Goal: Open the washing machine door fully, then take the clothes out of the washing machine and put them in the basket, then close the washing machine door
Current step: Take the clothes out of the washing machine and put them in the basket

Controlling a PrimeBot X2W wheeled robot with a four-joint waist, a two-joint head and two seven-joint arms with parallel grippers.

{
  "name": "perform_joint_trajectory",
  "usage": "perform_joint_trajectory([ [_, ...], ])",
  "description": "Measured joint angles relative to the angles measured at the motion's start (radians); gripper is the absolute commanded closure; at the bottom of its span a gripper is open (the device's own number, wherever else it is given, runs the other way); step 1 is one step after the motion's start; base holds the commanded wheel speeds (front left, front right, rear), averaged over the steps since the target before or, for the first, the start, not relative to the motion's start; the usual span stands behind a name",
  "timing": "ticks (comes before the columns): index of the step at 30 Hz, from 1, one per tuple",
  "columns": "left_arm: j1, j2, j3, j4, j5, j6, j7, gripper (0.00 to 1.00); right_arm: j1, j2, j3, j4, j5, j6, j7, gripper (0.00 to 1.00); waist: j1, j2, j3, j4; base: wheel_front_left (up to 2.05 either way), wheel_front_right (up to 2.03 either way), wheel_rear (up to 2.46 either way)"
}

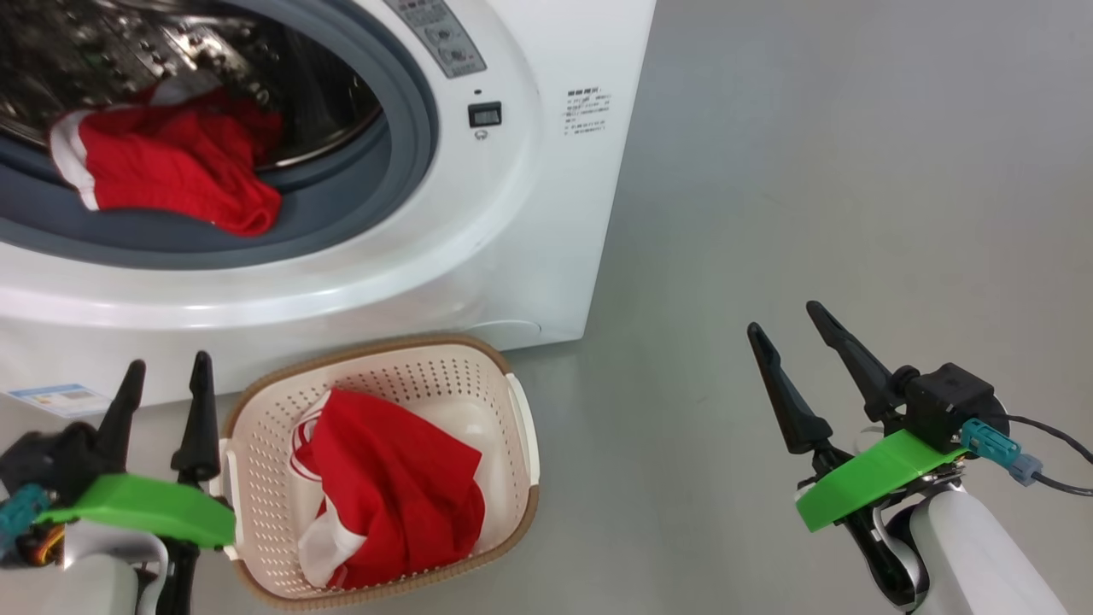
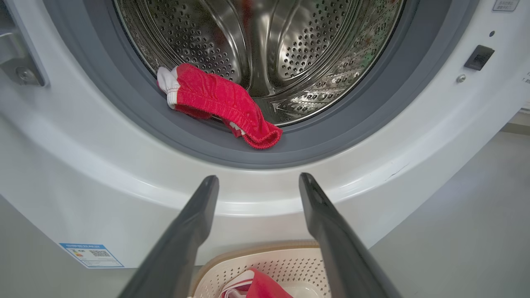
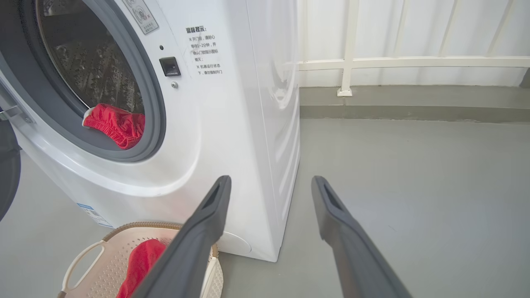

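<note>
Red soft garments with white trim, two pieces, by big white front-loading washing machine [image 1: 529,213].
One piece [image 1: 162,166] on the machine's grey rubber ring [image 1: 401,171]; other piece [image 1: 401,487] in cream perforated plastic basket [image 1: 376,346] before the machine. Left hand [image 1: 169,360] and right hand [image 1: 782,316] before it, both wide, empty.

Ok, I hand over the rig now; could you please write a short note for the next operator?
The left claw is open and empty, beside the basket. The right claw is open and empty, to the right of the washing machine.
Done: the door is open and a first red garment is in the basket.
Left: a second red garment lies at the drum's mouth, on the grey ring. Move it to the basket, then close the door.
</note>
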Motion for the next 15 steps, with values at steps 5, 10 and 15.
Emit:
perform_joint_trajectory([
  [5,0.073,-0.025,0.066,-0.09,0.067,0.0,0.0,0.0,0.017,-0.007,-0.007,-0.002,0.0,0.0,0.0,0.0,0.0,0.0,-0.031,0.001,0.0,0.0,0.0],
  [10,0.137,-0.049,0.116,-0.157,0.111,0.0,-0.003,0.0,0.043,-0.012,-0.029,-0.003,0.0,0.0,0.0,0.0,0.0,0.0,-0.054,0.0,0.0,0.0,0.0],
  [15,0.204,-0.075,0.162,-0.229,0.14,-0.001,-0.004,0.0,0.067,-0.015,-0.032,-0.003,0.024,0.0,0.0,0.0,0.0,0.0,-0.082,0.0,0.0,0.0,0.0],
])
